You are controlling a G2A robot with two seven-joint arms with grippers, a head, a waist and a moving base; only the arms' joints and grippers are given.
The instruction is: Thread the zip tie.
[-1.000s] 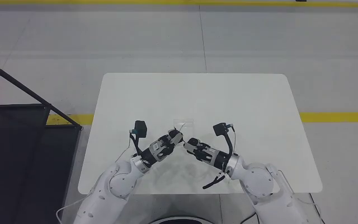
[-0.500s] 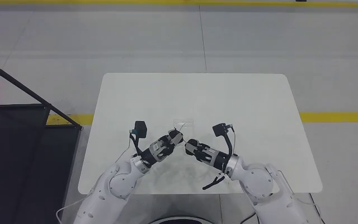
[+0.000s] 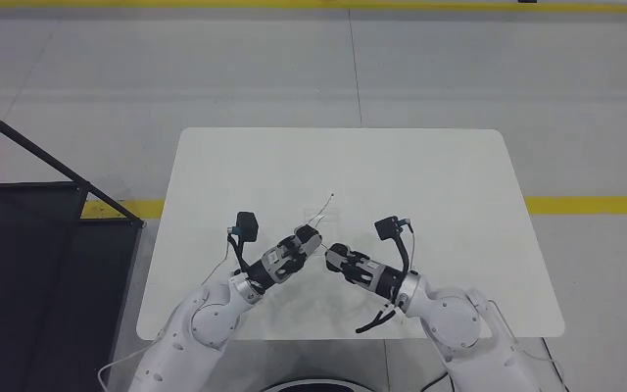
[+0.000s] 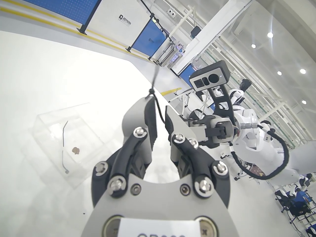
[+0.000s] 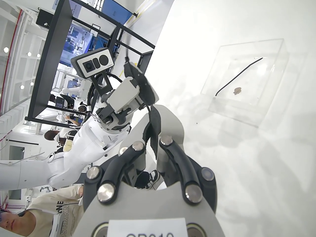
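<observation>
Thin black zip tie (image 4: 151,91) is off the bench (image 3: 441,196), front-centre, spanning both hands. Left hand (image 4: 158,106) letting go of it, tail poking past the tips. Right hand (image 5: 153,119) pinched on the other end

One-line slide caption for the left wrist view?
Left gripper letting go of the black zip tie, right gripper just beyond, clear tray on the table.

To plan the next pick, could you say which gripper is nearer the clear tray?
Left. The left gripper is just short of the tray; the right gripper farther back.
</observation>
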